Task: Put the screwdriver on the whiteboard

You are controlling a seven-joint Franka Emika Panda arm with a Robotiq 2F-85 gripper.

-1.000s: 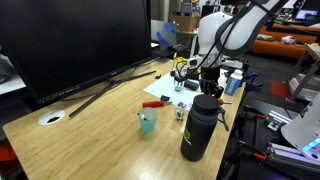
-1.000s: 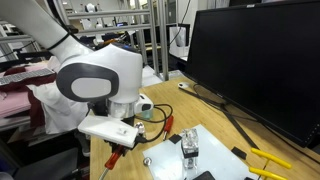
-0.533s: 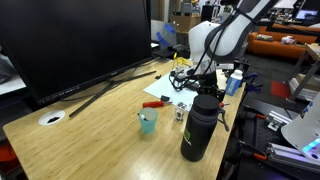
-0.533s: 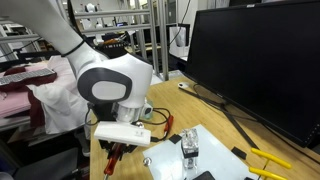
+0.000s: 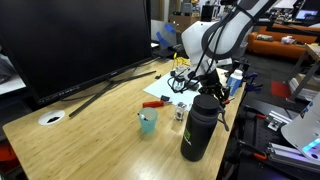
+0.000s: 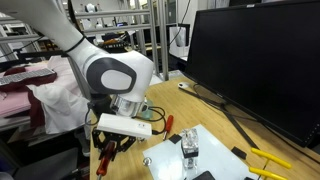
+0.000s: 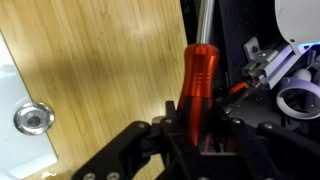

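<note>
In the wrist view, the corner of the whiteboard [image 7: 15, 158] lies flat at the far left edge. It is plain white, and a small round metal piece [image 7: 33, 118] rests on it. To its right is a broad stretch of bare wooden table [image 7: 110, 60]. Right of that stands the screwdriver [image 7: 197, 75], with a glossy orange-red handle that is rounded at the top. A thin bright steel shaft runs on from the handle out of the upper edge of the picture. The gripper [image 7: 197, 128] is clamped on the lower part of the handle, with a black finger pressed to either side. The tool is held over the wood beside the whiteboard and clear of it. At the far right are black and silvery metal parts and white housings.
</note>
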